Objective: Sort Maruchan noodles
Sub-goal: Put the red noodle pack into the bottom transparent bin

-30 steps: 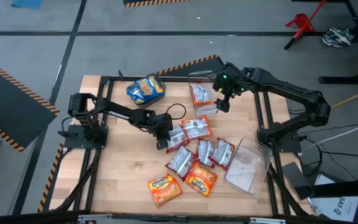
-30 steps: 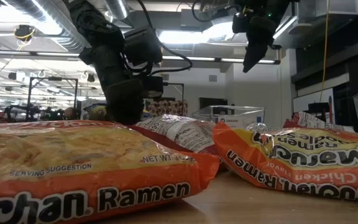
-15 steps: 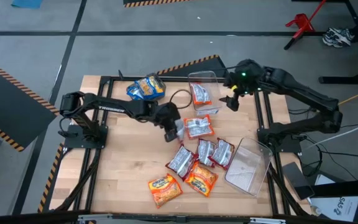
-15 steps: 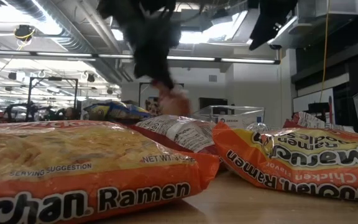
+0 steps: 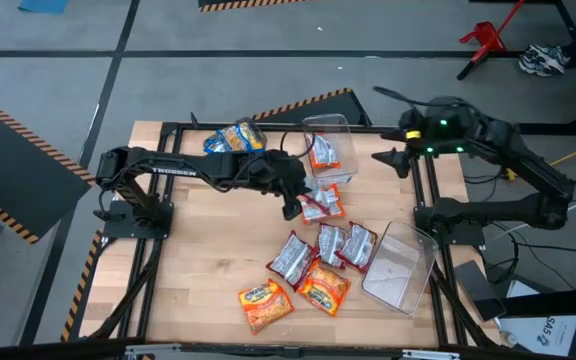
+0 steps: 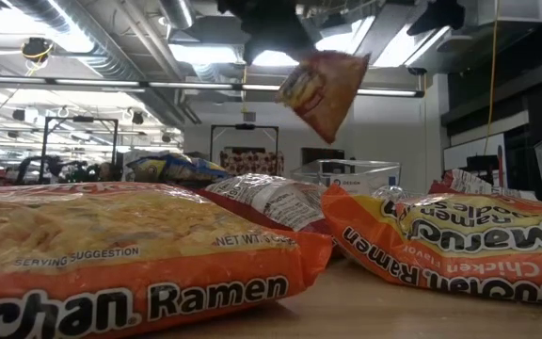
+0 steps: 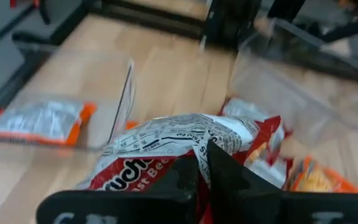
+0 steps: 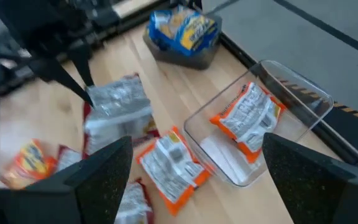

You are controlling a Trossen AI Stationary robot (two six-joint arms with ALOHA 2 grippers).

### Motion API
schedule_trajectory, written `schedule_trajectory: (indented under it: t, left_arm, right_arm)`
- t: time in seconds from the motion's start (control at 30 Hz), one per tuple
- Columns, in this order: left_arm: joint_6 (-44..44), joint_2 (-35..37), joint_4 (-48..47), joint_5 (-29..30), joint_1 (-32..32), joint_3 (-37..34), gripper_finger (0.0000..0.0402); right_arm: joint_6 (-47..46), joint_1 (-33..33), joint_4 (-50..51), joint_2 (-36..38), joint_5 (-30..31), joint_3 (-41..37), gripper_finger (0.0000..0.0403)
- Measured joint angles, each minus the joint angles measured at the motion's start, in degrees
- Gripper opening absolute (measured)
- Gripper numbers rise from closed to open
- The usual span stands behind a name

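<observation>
The left end effector (image 5: pixel 290 207) grips a red packet (image 6: pixel 322 92) aloft (right end effector (image 5: pixel 383 157) open).

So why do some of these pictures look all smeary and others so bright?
Left wrist view: the clear plastic bins behind the red-and-white shiny noodle packet look smeared. Right wrist view: the dark left gripper and its packet are streaked. Low view: the ceiling lights glare white, and the nearest orange packet is huge and soft.
</observation>
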State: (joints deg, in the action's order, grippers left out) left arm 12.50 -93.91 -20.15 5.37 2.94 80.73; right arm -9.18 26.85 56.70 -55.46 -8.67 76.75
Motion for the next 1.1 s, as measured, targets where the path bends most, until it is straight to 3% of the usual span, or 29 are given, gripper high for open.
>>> schedule_trajectory:
  t: [0.4,0.67,0.87,0.97,1.1]
  left_arm:
    - [3.0,-4.1,26.5,-1.0,-3.9,0.0,0.0006]
    - [14.8,-9.4,41.1,-1.7,-7.0,-0.1,0.0006]
    - [22.8,-14.1,49.5,2.9,-9.0,0.4,0.0006]
    - [25.9,-18.0,49.6,5.2,-9.8,4.6,0.0006]
    - [26.2,-25.7,48.3,4.8,-11.1,15.9,0.0006]
  right_arm:
    - [-9.0,0.2,0.1,8.4,4.2,0.0,0.0346]
    - [-9.9,0.2,0.6,11.3,7.1,0.0,0.0346]
    - [-8.4,0.2,0.6,12.2,7.1,0.0,0.0346]
    - [-8.3,0.2,0.7,12.3,7.1,0.0,0.0346]
    - [-6.8,0.2,2.1,12.3,7.0,0.0,0.0346]
